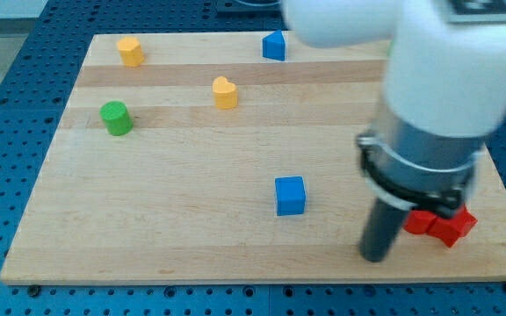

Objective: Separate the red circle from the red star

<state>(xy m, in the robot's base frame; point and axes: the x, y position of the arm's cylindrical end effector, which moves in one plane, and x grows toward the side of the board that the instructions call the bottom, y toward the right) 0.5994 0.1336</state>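
No fingers on this arm — it ends in a rod, so nothing is clenched, released or grasped. My tip (374, 257) rests on the bench (174, 228) near the edge at the view's bottom right.

The red shapes (442, 223) lie just beside my tip at about 2 o'clock, partly hidden under the arm's collar. Only a red mass with angular edges shows; I cannot tell which part is the circle and which the star, nor whether they touch. My tip looks apart from them, though narrowly.

The coming move turns on that bearing, as I judge it: the reds sit to the view's right of my tip, so a push would have to enter between them, and that gap is hidden.

Farther out: blue cube (290, 195) at 10 o'clock, yellow heart (225, 92), green cylinder (116, 118), a second yellow block (130, 51) and a blue block (274, 45) all well apart toward 10 and 11 o'clock.
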